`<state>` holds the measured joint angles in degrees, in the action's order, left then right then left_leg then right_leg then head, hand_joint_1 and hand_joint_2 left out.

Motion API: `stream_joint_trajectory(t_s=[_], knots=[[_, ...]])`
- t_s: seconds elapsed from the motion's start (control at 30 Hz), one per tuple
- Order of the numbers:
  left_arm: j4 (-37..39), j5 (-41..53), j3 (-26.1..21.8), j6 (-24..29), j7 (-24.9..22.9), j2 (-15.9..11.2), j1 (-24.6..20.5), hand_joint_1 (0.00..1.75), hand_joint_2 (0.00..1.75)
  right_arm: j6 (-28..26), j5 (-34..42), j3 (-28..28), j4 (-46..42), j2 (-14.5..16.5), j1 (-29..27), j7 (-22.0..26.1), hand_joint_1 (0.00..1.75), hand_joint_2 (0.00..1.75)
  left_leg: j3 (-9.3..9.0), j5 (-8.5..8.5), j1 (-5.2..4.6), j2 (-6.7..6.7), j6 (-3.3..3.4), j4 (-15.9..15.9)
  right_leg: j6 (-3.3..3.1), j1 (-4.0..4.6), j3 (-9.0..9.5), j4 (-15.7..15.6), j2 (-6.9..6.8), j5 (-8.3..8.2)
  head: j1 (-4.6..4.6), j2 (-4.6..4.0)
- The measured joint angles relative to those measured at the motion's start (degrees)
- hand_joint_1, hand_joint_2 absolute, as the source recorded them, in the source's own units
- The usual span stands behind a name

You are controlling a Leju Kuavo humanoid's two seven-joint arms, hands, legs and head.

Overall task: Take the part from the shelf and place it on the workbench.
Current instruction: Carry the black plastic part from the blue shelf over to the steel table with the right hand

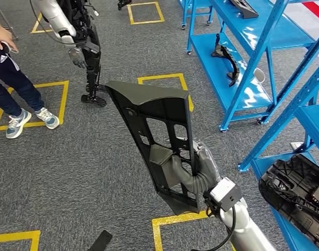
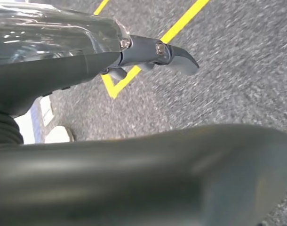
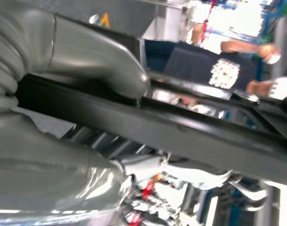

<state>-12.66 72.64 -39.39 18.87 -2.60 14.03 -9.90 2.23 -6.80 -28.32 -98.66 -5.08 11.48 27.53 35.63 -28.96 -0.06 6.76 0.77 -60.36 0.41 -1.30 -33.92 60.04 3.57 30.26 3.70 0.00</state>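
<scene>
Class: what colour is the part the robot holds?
Dark grey-black part; head view shows it best.

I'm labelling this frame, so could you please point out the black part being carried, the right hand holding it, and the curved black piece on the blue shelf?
black part [image 1: 150, 102], head view, upper solid panel.
right hand [image 1: 203, 166], head view, back of the hand.
curved black piece [image 1: 229, 58], head view, middle of its arc.

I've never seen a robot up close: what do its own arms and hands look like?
The right arm is a shiny silver tube with a black cable looping beside it and a white block at the wrist. The right hand has a grey ribbed cover, a thick grey thumb and darker fingers. The left hand shows glossy silver-grey casing, screws and dark curved fingers.
</scene>
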Motion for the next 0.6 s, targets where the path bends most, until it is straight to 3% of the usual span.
stream_joint_trajectory(t_s=[0.03, 0.1, 0.17, 0.2, 0.23, 0.27, 0.33, 0.4, 0.47, 0.53, 0.6], knots=[[0.00, 0.01, 0.01, 0.01, 0.00, 0.01, -0.02, 0.00, 1.75, 0.00, 0.00, 0.02, -0.04, 0.07, -0.01, 0.13, 1.75, 1.75, 0.52, -0.76, -0.07, -1.19, -0.29, -1.14, -0.30, -0.08, 0.21, -0.15, -0.80, 0.01, 0.01, 0.00], [0.00, 0.01, 0.02, 0.01, 0.00, 0.02, -0.25, 0.00, 1.75, 0.00, 0.01, 0.13, -0.16, 0.16, -0.12, 0.27, 1.75, 1.75, 3.18, -3.61, -0.05, -4.42, -0.94, -6.65, -0.78, -0.08, 0.56, -0.28, -2.59, 0.23, 0.04, 0.00], [0.00, -0.01, 0.02, 0.01, -0.02, 0.02, -0.31, 0.00, 1.75, 0.00, 0.01, 0.21, -0.22, 0.18, -0.31, 0.29, 1.75, 1.75, 6.75, -6.09, 0.30, -5.73, -1.48, -13.43, -0.94, 0.00, 0.77, -0.27, -4.42, 0.53, 0.04, 0.00], [0.00, -0.01, 0.01, 0.01, -0.03, 0.02, -0.22, 0.00, 1.75, 0.00, 0.00, 0.24, -0.22, 0.18, -0.38, 0.29, 1.75, 1.75, 7.61, -6.11, 0.43, -5.95, -1.62, -14.86, -0.90, 0.01, 0.88, -0.27, -5.25, 0.69, 0.04, 0.00], [0.01, -0.01, 0.01, 0.02, -0.04, 0.02, -0.13, 0.00, 1.75, 0.00, 0.00, 0.26, -0.22, 0.19, -0.41, 0.29, 1.75, 1.75, 7.36, -5.09, 0.52, -6.15, -1.68, -14.14, -0.82, 0.01, 1.05, -0.27, -6.02, 0.88, 0.04, 0.00], [0.01, -0.01, 0.01, 0.05, -0.04, 0.01, -0.07, 0.00, 1.75, 0.00, 0.00, 0.29, -0.23, 0.20, -0.41, 0.29, 1.75, 1.75, 6.00, -3.22, 0.54, -6.56, -1.61, -11.32, -0.68, 0.01, 1.33, -0.27, -6.75, 1.11, 0.04, 0.00], [0.01, -0.01, 0.02, 0.13, -0.04, 0.02, -0.13, 0.00, 1.75, 0.00, 0.01, 0.35, -0.25, 0.21, -0.39, 0.31, 1.75, 1.75, 2.27, 0.16, 0.10, -9.02, -1.12, -3.93, -0.24, 0.13, 1.98, -0.25, -8.02, 1.68, 0.05, 0.00], [0.00, -0.02, 0.02, 0.16, -0.04, 0.02, -0.29, 0.00, 1.75, 0.00, 0.04, 0.43, -0.25, 0.21, -0.42, 0.34, 1.75, 1.75, 0.49, 0.92, -0.59, -11.05, -0.37, -0.27, 0.33, 0.35, 2.39, -0.29, -9.15, 2.12, 0.04, 0.00], [-0.01, -0.20, 0.01, 0.17, -0.08, -0.02, -0.27, 0.00, 1.75, 0.00, 0.10, 0.50, -0.26, 0.22, -0.43, 0.35, 1.75, 1.75, 0.33, 0.63, -0.94, -10.38, 0.27, 0.12, 0.86, 0.35, 2.81, -0.54, -10.42, 2.42, 0.04, 0.00], [-0.01, -0.43, 0.00, 0.21, -0.14, -0.05, -0.19, 0.00, 1.75, 0.01, 0.18, 0.60, -0.28, 0.23, -0.39, 0.38, 1.75, 1.75, -0.23, 0.78, -0.78, -9.09, 0.89, 0.74, 1.25, 0.10, 3.09, 0.39, -9.36, 3.52, 0.01, 0.00], [-0.02, -0.57, 0.00, 0.25, -0.20, -0.02, -0.43, 0.00, 1.75, 0.02, 0.25, 0.87, -0.22, 0.18, -0.46, 0.43, 1.75, 1.75, -0.72, 0.85, -0.46, -7.82, 1.45, 1.15, 1.28, -0.04, 1.00, 5.41, -6.05, 6.26, -0.06, 0.00]])
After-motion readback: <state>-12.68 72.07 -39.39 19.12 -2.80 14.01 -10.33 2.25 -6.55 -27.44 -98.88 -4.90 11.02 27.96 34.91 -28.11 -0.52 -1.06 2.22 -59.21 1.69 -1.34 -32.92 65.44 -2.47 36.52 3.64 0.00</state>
